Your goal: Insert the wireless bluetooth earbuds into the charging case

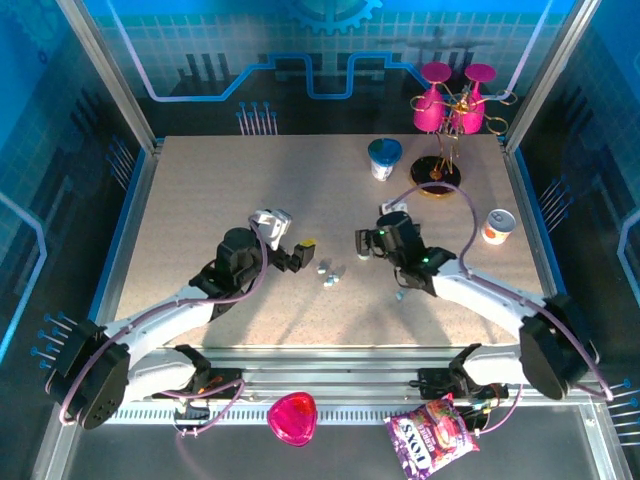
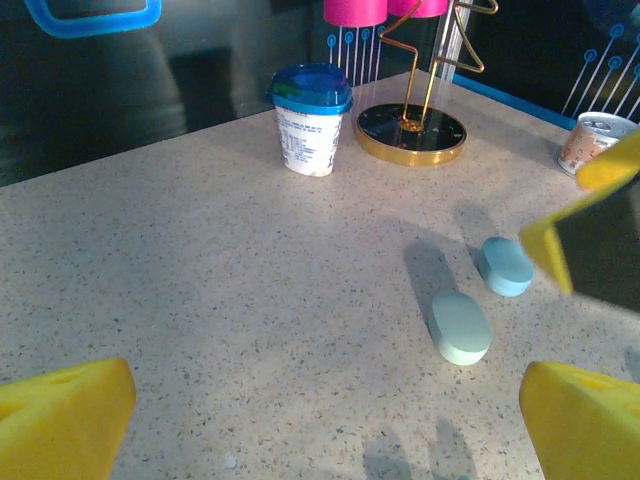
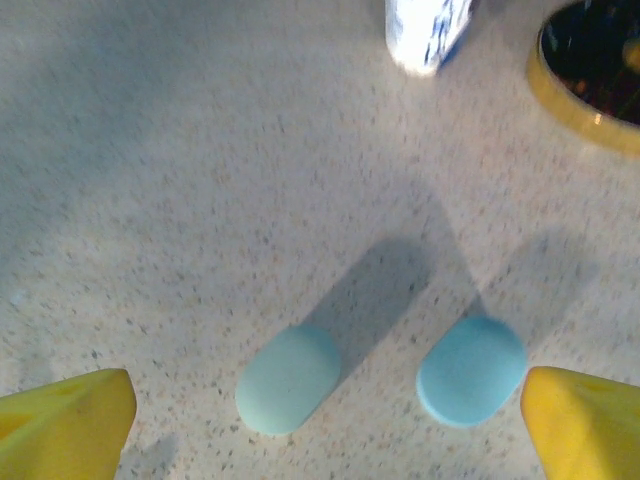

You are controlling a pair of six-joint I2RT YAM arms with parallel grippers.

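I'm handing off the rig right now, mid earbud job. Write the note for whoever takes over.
Pale green case and light-blue case: side by side on the table below the right gripper, not touching, both apparently closed.
Left gripper: open, empty, just left of them.
Right gripper: open, empty, just above them.
Earbuds: too small to pick out.
Done: nothing seated that I can see.
Left: open a case, insert the earbuds.
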